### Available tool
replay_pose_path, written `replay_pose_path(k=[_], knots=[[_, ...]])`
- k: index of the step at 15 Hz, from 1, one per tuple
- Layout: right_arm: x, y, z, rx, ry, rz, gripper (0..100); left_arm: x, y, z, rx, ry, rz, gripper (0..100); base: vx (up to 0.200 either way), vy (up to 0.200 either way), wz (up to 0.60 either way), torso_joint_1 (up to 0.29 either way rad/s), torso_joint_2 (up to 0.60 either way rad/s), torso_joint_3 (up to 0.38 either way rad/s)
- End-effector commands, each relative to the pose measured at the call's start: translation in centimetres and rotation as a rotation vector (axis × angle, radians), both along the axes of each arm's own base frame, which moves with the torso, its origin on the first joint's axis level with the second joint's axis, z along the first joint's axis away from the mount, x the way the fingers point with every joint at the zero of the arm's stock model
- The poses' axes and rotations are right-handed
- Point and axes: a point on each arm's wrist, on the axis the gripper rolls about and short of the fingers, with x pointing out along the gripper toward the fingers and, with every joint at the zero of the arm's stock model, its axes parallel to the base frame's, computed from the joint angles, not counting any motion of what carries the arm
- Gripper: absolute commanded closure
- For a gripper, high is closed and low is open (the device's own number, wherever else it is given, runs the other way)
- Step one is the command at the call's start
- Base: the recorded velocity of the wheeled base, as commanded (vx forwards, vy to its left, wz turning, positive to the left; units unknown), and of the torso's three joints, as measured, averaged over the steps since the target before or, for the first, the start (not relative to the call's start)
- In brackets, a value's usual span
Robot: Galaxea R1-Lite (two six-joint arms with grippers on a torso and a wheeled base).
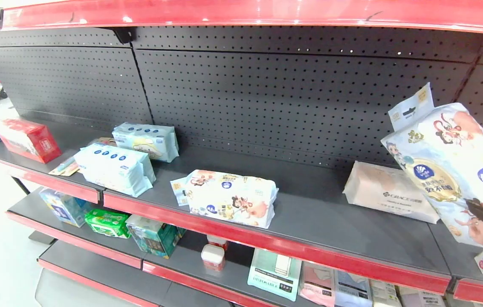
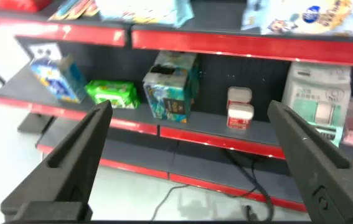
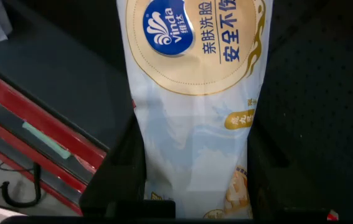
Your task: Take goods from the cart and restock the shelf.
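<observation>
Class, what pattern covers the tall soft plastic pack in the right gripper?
Tall soft plastic pack: cartoon figures, gold emblem; head view best.

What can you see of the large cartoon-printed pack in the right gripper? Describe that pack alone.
The pack is a soft, glossy plastic bag, pale blue and white, with cartoon figures, a gold-ringed round emblem and a flat flap on top. It is tilted over the right end of the shelf, its lower part clamped in the right gripper.
</observation>
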Motion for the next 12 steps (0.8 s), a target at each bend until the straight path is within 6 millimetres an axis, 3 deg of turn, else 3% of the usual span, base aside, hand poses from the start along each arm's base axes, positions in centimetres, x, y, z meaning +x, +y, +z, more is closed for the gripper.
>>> replay_pose_path(k=[1, 5, 8, 11, 12], knots=[[1.8, 0.1, 1.7, -0.011, -0.02, 0.015, 100, 0.0, 0.0, 0.0, -0.021, 0.005, 0.005, 0, 0.0, 0.0, 0.0, 0.0, 0.0, 0.0], [3.5, 2.0, 2.1, -0.027, 0.004, 0.192, 100, 0.5, 0.1, -0.4, -0.099, -0.051, 0.004, 0, 0.0, 0.0, 0.0, 0.0, 0.0, 0.0], [4.6, 3.1, 2.0, -0.029, 0.034, 0.25, 100, 0.7, -0.1, 0.0, -0.084, -0.116, -0.097, 0, 0.0, 0.0, 0.0, 0.0, 0.0, 0.0], [6.0, 4.9, 2.1, -0.028, 0.06, 0.33, 100, 1.1, 0.3, -0.5, -0.092, -0.072, 0.146, 0, 0.0, 0.0, 0.0, 0.0, 0.0, 0.0], [6.5, 5.3, 2.1, -0.029, 0.069, 0.34, 100, 0.8, 0.2, -0.5, -0.077, -0.109, 0.142, 0, 0.0, 0.0, 0.0, 0.0, 0.0, 0.0]])
